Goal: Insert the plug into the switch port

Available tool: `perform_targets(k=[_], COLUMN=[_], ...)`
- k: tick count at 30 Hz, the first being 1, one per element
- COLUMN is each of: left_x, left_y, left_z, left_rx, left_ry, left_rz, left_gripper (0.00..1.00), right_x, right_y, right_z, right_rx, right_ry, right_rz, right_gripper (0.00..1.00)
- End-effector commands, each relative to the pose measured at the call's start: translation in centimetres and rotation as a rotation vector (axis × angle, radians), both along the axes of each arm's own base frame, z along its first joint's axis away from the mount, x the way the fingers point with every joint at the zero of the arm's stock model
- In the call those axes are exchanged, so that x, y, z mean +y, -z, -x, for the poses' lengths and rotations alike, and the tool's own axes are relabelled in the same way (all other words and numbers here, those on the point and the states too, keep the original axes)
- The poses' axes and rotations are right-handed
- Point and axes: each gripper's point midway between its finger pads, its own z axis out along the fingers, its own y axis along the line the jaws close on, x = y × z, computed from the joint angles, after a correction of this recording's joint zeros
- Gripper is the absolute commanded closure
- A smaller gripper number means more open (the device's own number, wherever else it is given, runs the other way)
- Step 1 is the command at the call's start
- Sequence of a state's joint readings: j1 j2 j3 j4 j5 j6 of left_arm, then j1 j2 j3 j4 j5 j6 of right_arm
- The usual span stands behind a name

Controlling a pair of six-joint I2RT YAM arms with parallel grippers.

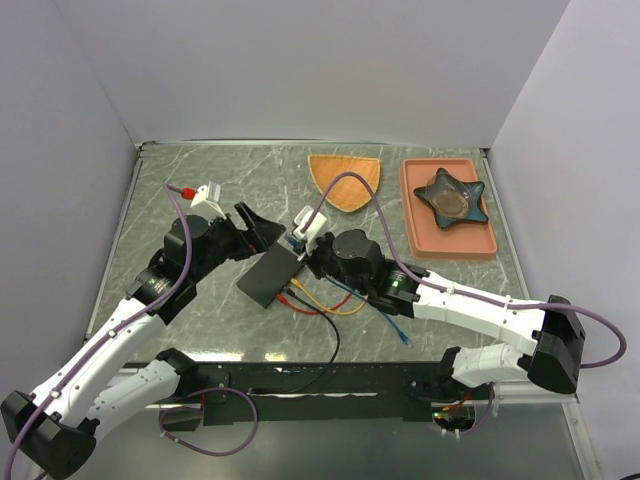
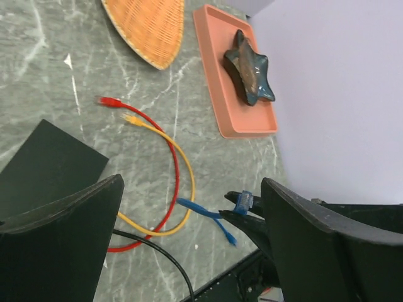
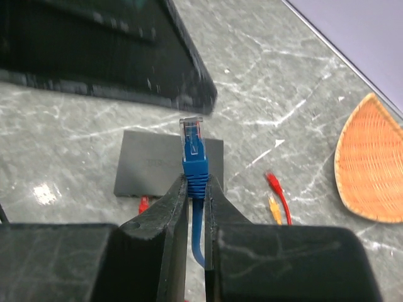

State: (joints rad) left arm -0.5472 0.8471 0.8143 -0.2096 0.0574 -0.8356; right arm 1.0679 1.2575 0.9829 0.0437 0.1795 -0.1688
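Note:
The plug is blue with a clear tip, on a blue cable. My right gripper is shut on its boot and holds it pointing towards my left gripper, high above the flat black box on the table. The box's switch port is hidden in every view. From above, the right gripper hovers over the far end of the box. My left gripper stands open beside it, holding nothing. In the left wrist view its wide-open gripper frames the blue plug between the right gripper's tips.
Red and yellow cable ends lie loose on the marble table, looping near the box. A black cable runs to the front. An orange woven mat and a salmon tray with a dark star-shaped dish sit at the back.

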Motion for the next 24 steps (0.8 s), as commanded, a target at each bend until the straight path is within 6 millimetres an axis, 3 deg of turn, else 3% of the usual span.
perform_targets(k=[1,11,20,24], left_x=[1.2,3.1,5.4,5.6], left_y=[-1.1,4.0,14.1,16.1], left_z=[-0.7,-3.9,-6.3,-6.8], left_rx=[-0.037,0.029,0.224,0.234], left_ry=[-0.051,-0.097,-0.097,-0.092], left_rz=[-0.049,-0.108,-0.17,-0.182], left_gripper=[0.04,0.04,0.04,0.04], right_x=[-1.3,-3.6,-4.2,-4.3], right_y=[-0.4,5.5,13.2,16.4], right_z=[-0.6,-1.8,-2.2,-2.1], right_rx=[-0.018,0.119,0.381,0.462], right_ry=[0.059,0.162,0.223,0.26], right_rz=[-0.028,0.054,0.179,0.226], right_gripper=[1.0,1.0,1.0,1.0])
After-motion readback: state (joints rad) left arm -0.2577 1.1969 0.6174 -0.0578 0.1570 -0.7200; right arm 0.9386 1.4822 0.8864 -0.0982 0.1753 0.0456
